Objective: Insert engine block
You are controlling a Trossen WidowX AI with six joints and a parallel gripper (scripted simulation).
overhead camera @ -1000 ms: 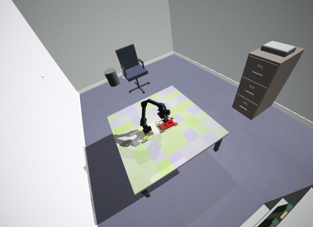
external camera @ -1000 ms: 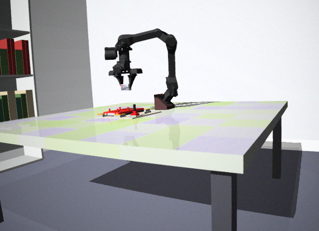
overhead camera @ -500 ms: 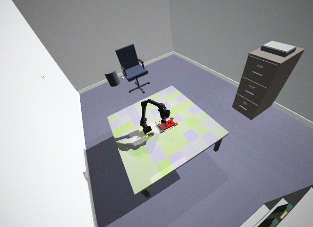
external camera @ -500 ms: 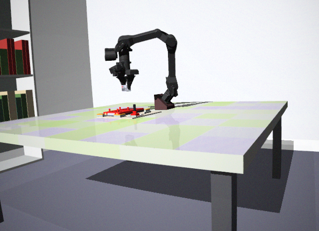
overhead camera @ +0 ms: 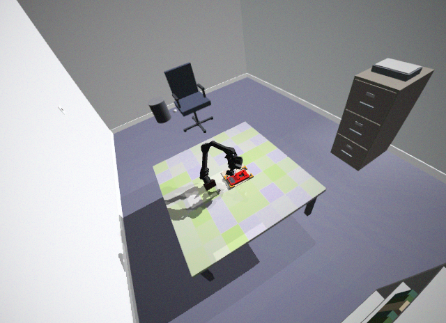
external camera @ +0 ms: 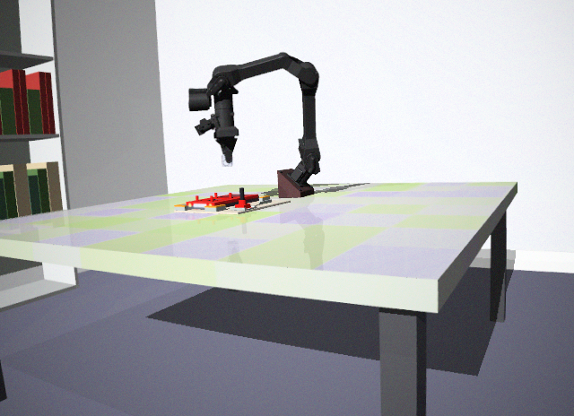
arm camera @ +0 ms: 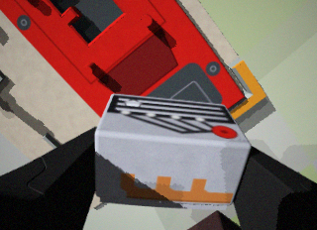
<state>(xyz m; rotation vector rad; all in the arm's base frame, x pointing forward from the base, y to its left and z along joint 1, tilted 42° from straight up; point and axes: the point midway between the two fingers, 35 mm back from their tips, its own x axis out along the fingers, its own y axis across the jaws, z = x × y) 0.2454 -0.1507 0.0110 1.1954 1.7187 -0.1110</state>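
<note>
My gripper (external camera: 226,158) (arm camera: 166,143) is shut on the engine block (external camera: 226,162) (arm camera: 170,163), a light grey box with black stripes, a red disc and an orange comb shape. The block is in the air, well above the table. The red car body (overhead camera: 243,178) (external camera: 222,200) (arm camera: 190,52) lies flat below and ahead of it, turned diagonally in the wrist view. Its dark opening (arm camera: 106,12) shows at the top of the wrist view, with a small red tab (arm camera: 70,15) at its edge, perhaps the rib. The block hides part of the car's near end. I cannot tell which side has the slot.
The car lies on a beige board (arm camera: 35,86) among orange and grey corner brackets (arm camera: 253,86). A red piece with an upright black post (external camera: 241,197) stands beside the car. The arm's base (overhead camera: 209,184) (external camera: 291,186) stands on the patchwork table (overhead camera: 248,208) (external camera: 370,245).
</note>
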